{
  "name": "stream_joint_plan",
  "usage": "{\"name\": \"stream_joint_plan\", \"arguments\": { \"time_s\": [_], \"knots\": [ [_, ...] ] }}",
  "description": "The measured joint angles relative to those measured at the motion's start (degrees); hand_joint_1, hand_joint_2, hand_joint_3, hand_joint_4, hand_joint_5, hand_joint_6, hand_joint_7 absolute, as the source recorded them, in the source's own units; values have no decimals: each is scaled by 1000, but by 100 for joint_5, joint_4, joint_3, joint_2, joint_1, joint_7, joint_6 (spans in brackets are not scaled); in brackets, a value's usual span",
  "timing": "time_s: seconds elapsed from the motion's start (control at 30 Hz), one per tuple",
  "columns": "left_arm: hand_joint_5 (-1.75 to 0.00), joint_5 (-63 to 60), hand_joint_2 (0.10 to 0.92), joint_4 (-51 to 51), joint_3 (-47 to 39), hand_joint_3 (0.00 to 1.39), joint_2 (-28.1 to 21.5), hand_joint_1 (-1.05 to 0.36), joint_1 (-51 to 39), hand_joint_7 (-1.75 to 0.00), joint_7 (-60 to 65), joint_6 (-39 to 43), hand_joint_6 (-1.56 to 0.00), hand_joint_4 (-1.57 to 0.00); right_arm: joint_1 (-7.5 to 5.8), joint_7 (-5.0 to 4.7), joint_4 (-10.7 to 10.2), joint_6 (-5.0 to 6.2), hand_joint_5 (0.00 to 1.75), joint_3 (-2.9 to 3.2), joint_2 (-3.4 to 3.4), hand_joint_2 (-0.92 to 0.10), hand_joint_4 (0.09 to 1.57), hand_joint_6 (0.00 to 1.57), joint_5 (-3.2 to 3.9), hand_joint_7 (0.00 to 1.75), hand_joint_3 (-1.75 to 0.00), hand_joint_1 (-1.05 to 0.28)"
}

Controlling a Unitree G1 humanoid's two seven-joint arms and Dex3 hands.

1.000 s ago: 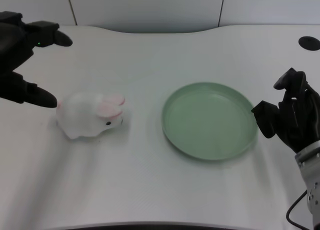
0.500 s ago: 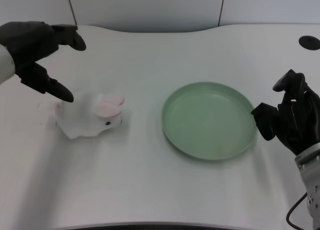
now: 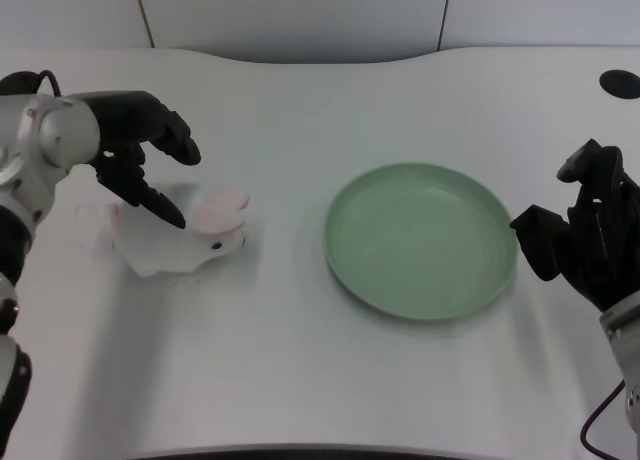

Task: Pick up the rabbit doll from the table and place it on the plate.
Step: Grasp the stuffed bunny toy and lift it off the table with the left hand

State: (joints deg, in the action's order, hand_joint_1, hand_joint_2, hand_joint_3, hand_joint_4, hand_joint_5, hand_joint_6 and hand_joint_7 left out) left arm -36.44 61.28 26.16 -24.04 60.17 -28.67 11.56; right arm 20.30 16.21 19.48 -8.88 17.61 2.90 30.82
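A white rabbit doll (image 3: 185,239) with pink ears lies on the white table, left of centre, its face toward the plate. My left hand (image 3: 140,150) hovers over its back with fingers spread apart; the thumb reaches down onto the doll's near side and the other fingers arch above its far side. Nothing is gripped between them. The hand hides part of the doll's back. A round green plate (image 3: 420,242) sits empty to the right of the doll, a short gap between them.
My right hand (image 3: 585,235) rests with fingers curled just beyond the plate's right rim. A black round hole (image 3: 620,83) marks the table's far right corner. A grey wall panel runs along the table's far edge.
My left hand has swung in from the far left and come down over the rabbit doll, its forearm now in view. The doll and plate stay put.
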Motion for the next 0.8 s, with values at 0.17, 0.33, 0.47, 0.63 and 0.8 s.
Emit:
{"name": "stream_joint_plan", "arguments": {
  "time_s": [0.17, 0.33, 0.47, 0.63, 0.8],
  "knots": [
    [-243, -120, 779, 609, 209, 0, 287, -1048, 155, -11, 93, -132, -532, -333, -6, -4, -87, -30, 1746, -9, -43, -879, 1572, 1572, 0, 1746, -798, -535],
    [-227, -257, 782, 875, 431, 1, 427, -1045, 155, 0, 571, -44, -503, -297, -38, -2, -154, -26, 1746, -26, -42, -886, 1572, 1572, -16, 1746, -804, -524],
    [-236, -330, 780, 1021, 520, 0, 517, -1036, 154, 0, 843, 3, -479, -254, -60, -13, -204, -26, 1746, -34, -41, -889, 1572, 1572, -17, 1746, -810, -525],
    [-636, -390, 791, 1167, 628, 5, 605, -1035, 107, -1, 1293, 34, -416, -9, -99, -12, -230, -48, 1746, -40, -41, -895, 1572, 1572, -14, 1746, -809, -532],
    [-604, -602, 802, 1296, 837, 6, 633, -1032, 55, 0, 1844, 13, -360, 1, -140, -22, -341, -54, 1746, -48, -42, -902, 1572, 1572, -28, 1746, -806, -517]
  ]
}}
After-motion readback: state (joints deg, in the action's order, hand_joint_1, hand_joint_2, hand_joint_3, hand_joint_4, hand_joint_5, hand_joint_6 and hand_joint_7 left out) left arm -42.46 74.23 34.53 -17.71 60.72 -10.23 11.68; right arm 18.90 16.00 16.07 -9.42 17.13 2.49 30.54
